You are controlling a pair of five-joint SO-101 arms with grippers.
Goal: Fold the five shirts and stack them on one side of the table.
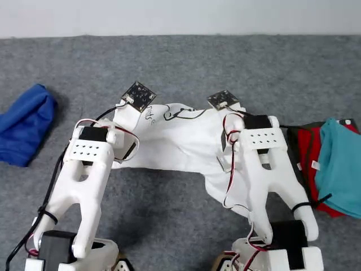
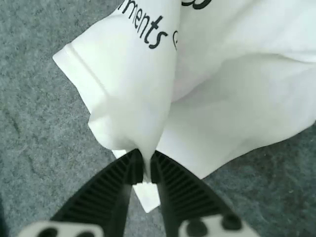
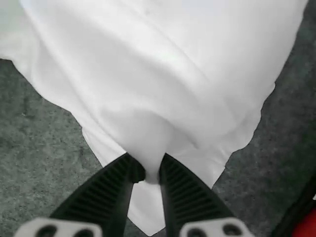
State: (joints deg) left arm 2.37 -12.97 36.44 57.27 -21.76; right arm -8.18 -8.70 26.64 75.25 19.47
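the white shirt [image 1: 175,141] lies rumpled at the centre of the grey table [image 1: 186,62], stretched between the two arms, its near hem running a ragged line toward 5 o'clock. the left claw [image 2: 143,168] is pinched narrow on a sleeve fold near the black print, with the cloth drawn into a peak between its ribbed black fingers [image 2: 111,190]. the right claw [image 3: 146,173] is likewise clamped on a smooth hump of the same shirt, near its edge. a crumpled blue shirt [image 1: 25,124] sits at the table's 9 o'clock, well apart from the white one. at 3 o'clock a teal shirt [image 1: 341,166] lies on a red shirt [image 1: 307,155], with a dark cloth [image 1: 293,141] at their inner edge, just beside the right arm. the table top is matte and felt-like. bare room runs wide across 12 o'clock, and a smaller bare patch sits at 6 o'clock between the arm bases.
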